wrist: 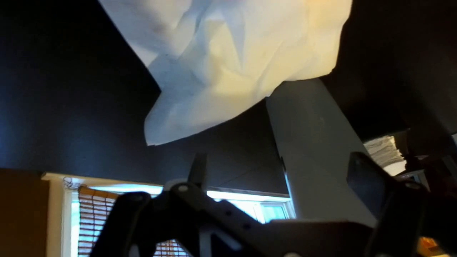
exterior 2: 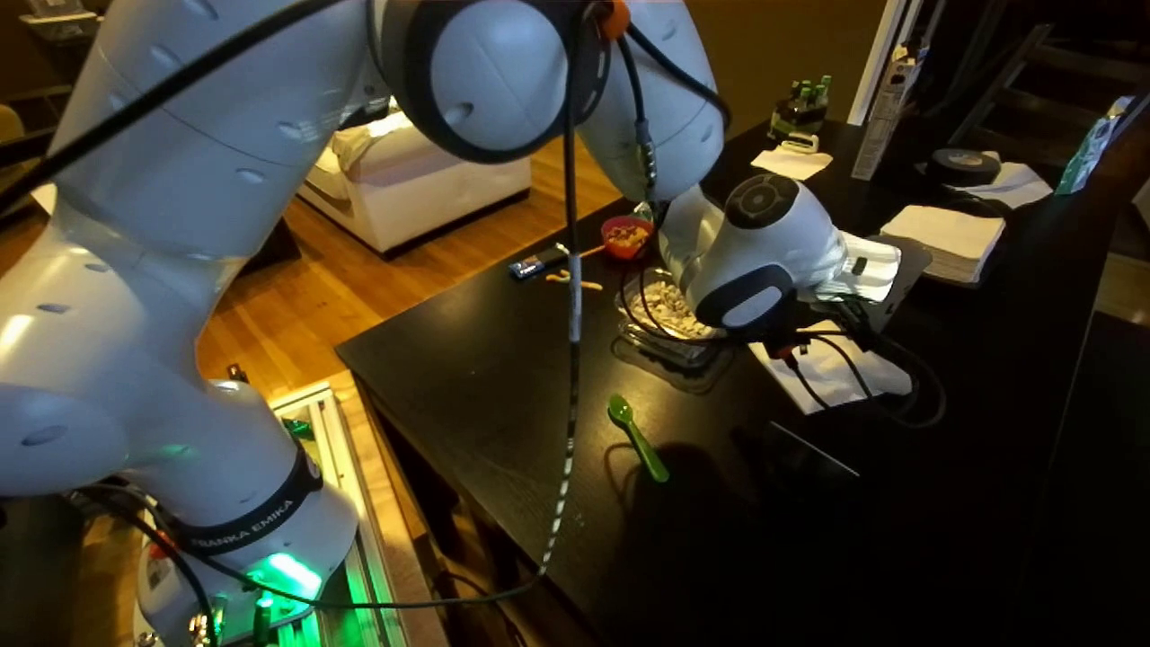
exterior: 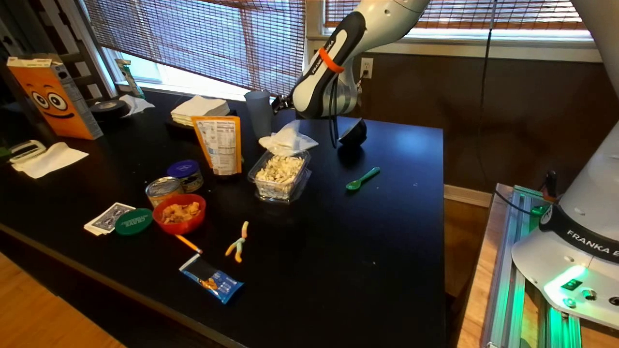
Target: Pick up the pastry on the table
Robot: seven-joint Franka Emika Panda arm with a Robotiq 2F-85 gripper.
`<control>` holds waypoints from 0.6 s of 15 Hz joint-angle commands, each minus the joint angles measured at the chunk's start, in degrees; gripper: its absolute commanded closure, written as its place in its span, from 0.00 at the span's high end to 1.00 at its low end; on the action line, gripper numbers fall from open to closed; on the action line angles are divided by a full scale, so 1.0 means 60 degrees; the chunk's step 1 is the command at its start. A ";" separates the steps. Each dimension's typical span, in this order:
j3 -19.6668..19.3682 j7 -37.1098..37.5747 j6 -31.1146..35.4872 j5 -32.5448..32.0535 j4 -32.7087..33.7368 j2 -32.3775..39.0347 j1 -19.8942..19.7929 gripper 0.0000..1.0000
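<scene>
Gaping wide and empty, the gripper (wrist: pixel 277 166) hovers just beside the blue-grey tumbler (exterior: pixel 258 113); contact is unclear. A crumpled white paper napkin (wrist: pixel 228 64) on the black table (exterior: pixel 338 280) is cut off in the wrist view; whether it hides the pastry cannot be told.

This looks like a home, with its white sofa (exterior 2: pixel 440 202), wooden floor (exterior 2: pixel 377 288) and woven blinds (exterior: pixel 193 38).

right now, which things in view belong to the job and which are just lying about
For the job:
gripper, open
white napkin
black table
pastry: not visible, perhaps under or inside the napkin

Just lying about, among others:
blue cup
clear box of pale bits
green spoon
orange pouch
red bowl
blue packet
</scene>
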 commanded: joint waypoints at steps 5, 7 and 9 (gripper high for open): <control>-0.3546 -0.0262 -0.0689 0.1264 -0.2616 -0.2273 0.3553 1.00; -0.4218 -0.0299 -0.1096 0.1198 -0.3289 -0.2849 0.4394 1.00; -0.5018 -0.0256 -0.1582 0.1082 -0.3836 -0.3302 0.5314 1.00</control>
